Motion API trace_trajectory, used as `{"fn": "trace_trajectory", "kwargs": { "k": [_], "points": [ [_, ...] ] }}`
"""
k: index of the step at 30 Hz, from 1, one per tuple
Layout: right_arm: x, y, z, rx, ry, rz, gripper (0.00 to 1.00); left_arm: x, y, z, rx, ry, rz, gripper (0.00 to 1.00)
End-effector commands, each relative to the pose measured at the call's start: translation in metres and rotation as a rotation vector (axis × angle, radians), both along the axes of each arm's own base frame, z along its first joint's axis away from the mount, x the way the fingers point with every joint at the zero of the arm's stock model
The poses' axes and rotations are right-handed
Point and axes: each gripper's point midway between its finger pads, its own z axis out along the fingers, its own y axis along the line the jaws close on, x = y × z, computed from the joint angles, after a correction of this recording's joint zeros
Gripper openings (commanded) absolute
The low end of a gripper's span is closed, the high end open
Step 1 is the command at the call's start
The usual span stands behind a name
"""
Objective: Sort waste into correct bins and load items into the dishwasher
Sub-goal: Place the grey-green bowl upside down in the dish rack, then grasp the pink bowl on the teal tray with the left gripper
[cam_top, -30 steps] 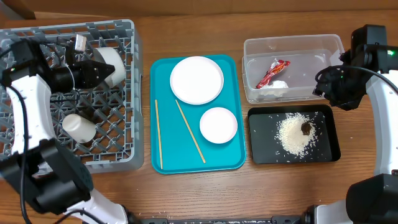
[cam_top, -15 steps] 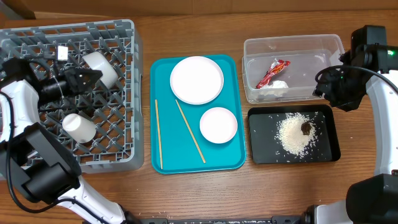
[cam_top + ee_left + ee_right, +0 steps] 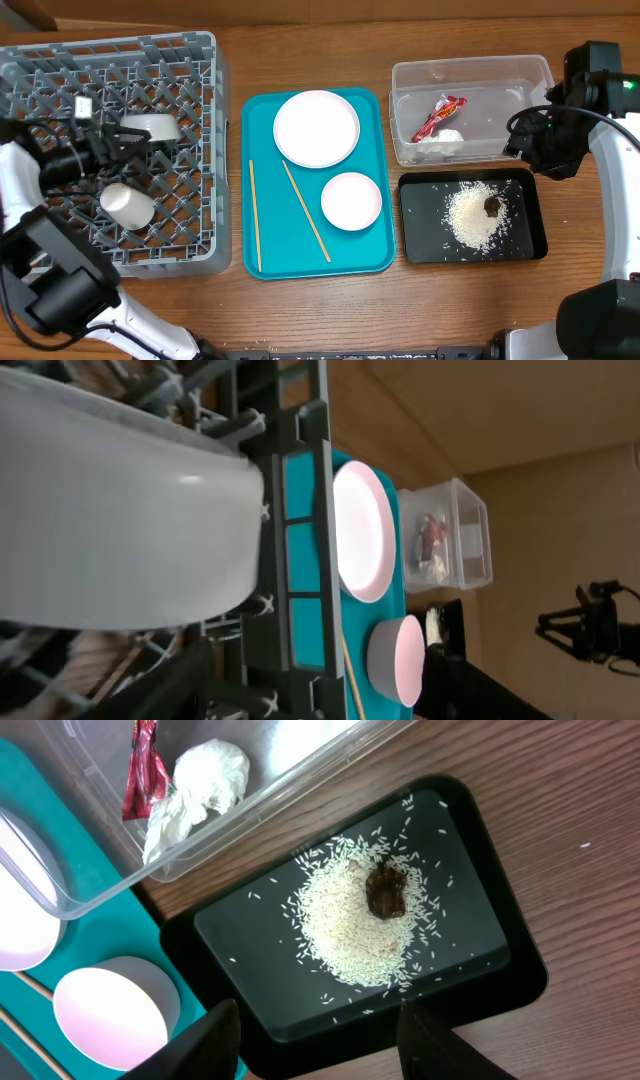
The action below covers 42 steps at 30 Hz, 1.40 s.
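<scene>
Right wrist shows right tool (image 3: 320, 1020) spread near rice (image 3: 345, 935), overhead left tool (image 3: 135, 142) at bowl (image 3: 152, 127), grip unclear

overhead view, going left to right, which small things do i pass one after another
cup → straight chopstick → bowl on the teal tray → red wrapper → brown lump

No text, label or number is legible; any print on the red wrapper (image 3: 439, 117) is too small.
</scene>
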Motion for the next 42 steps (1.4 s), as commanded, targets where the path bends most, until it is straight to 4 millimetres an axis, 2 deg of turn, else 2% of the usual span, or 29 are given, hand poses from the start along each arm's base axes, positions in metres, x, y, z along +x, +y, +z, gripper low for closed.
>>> {"fn": "trace_trajectory", "kwargs": {
  "k": [1,3,5,7,9,12,13,14,17,18,20,22,25,26,28,31,32,33,34,37,38,42],
  "points": [
    [0.000,0.000,0.009,-0.008,-0.028,0.007,0.53,-0.008,0.000,0.048,0.084,-0.095,0.019,0.69],
    [-0.003,0.000,0.008,-0.008,-0.020,0.007,0.52,-0.012,-0.010,0.072,0.122,-0.145,0.009,0.69],
    [-0.007,-0.007,0.007,-0.046,0.002,-0.002,0.53,-0.018,-0.034,0.103,0.170,-0.212,-0.030,0.67],
    [-0.013,-0.017,0.006,-0.087,0.025,-0.025,0.53,-0.022,-0.060,0.119,0.197,-0.250,-0.085,0.66],
    [-0.015,-0.025,0.006,-0.096,0.034,-0.053,0.53,-0.023,-0.086,0.123,0.253,-0.250,-0.146,0.67],
    [-0.017,-0.035,0.006,-0.068,0.032,-0.118,0.57,-0.024,-0.136,0.104,0.411,-0.177,-0.279,0.68],
    [-0.018,-0.038,0.006,-0.054,0.032,-0.131,0.57,-0.026,-0.165,0.090,0.489,-0.142,-0.362,0.69],
    [-0.018,-0.039,0.006,-0.051,0.031,-0.137,0.59,-0.027,-0.179,0.086,0.516,-0.136,-0.397,0.70],
    [-0.017,-0.041,0.006,-0.052,0.028,-0.143,0.62,-0.030,-0.236,0.065,0.633,-0.135,-0.549,0.73],
    [-0.017,-0.041,0.006,-0.052,0.028,-0.143,0.63,-0.032,-0.247,0.060,0.656,-0.135,-0.580,0.73],
    [-0.016,-0.041,0.006,-0.052,0.025,-0.143,0.64,-0.044,-0.297,0.036,0.742,-0.137,-0.725,0.72],
    [-0.016,-0.041,0.006,-0.052,0.025,-0.143,0.64,-0.056,-0.329,0.015,0.783,-0.127,-0.822,0.72],
    [-0.017,-0.041,0.006,-0.052,0.025,-0.143,0.64,-0.087,-0.378,-0.032,0.823,-0.065,-1.008,0.70],
    [-0.016,-0.041,0.006,-0.053,0.025,-0.143,0.64,-0.095,-0.385,-0.042,0.828,-0.047,-1.043,0.69],
    [-0.016,-0.041,0.006,-0.053,0.024,-0.143,0.64,-0.115,-0.400,-0.075,0.875,0.015,-1.139,0.67],
    [-0.016,-0.041,0.006,-0.053,0.024,-0.143,0.64,-0.128,-0.402,-0.103,0.956,0.072,-1.203,0.64],
    [-0.016,-0.041,0.006,-0.053,0.024,-0.143,0.64,-0.131,-0.400,-0.116,1.003,0.099,-1.225,0.60],
    [-0.016,-0.041,0.006,-0.053,0.025,-0.143,0.64,-0.131,-0.398,-0.120,1.021,0.107,-1.230,0.57],
    [-0.016,-0.041,0.006,-0.053,0.025,-0.143,0.64,-0.131,-0.397,-0.123,1.033,0.113,-1.232,0.47],
    [-0.017,-0.041,0.006,-0.052,0.025,-0.143,0.64,-0.131,-0.396,-0.127,1.038,0.128,-1.228,0.10],
    [-0.016,-0.041,0.006,-0.053,0.025,-0.143,0.64,-0.130,-0.395,-0.126,1.043,0.131,-1.213,0.04],
    [-0.016,-0.041,0.006,-0.053,0.025,-0.143,0.64,-0.117,-0.390,-0.112,1.102,0.124,-1.128,0.04]
  ]
}}
